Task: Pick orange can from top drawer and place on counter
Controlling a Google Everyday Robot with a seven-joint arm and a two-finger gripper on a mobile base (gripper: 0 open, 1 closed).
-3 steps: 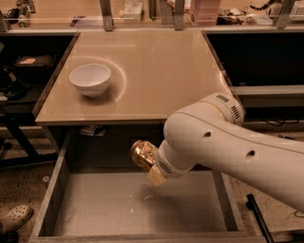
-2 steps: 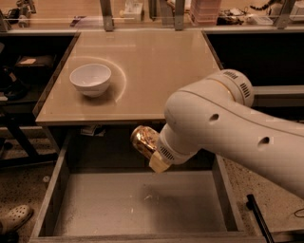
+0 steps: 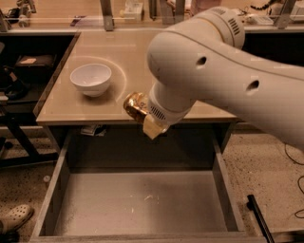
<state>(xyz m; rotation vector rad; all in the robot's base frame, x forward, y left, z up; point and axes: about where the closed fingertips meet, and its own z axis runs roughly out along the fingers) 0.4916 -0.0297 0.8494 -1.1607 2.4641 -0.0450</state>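
The orange can, shiny and golden, is held in my gripper at the end of the big white arm. It hangs in the air at the front edge of the beige counter, above the back of the open top drawer. The drawer's grey speckled floor has nothing on it. My gripper is shut on the can; a beige fingertip shows below it, the rest is hidden by the wrist.
A white bowl stands on the counter's left part. A cluttered shelf runs along the back. A shoe lies on the floor at lower left. A dark rod lies on the floor at lower right.
My arm has risen and moved back, lifting the orange can from over the drawer up to the level of the counter's front edge.
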